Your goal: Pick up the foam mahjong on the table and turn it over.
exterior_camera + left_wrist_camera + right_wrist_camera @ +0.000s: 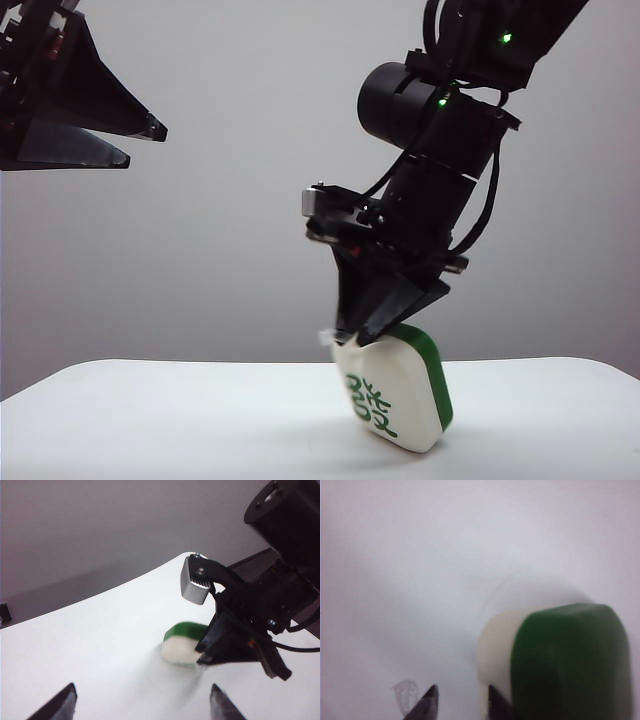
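- right gripper (362, 335) low over the table (200, 420), fingertips at the top edge of the foam mahjong (395, 395); in the right wrist view the two tips (432, 692) sit close together with a narrow gap, one beside the tile's white edge
- can't tell if the right gripper is pinching the tile or just resting against it; nothing visible between the tips in the wrist view
- foam mahjong (560, 660) stands tilted on the table, lower corner on the surface, white face with green character toward the exterior camera, green half behind
- from the left wrist view the tile (182, 642) sits just beside the right gripper (202, 662), mid-table
- left gripper (140, 142) raised high at the upper left of the exterior view, well apart from the tile, fingers (62, 702) spread wide, nothing in them
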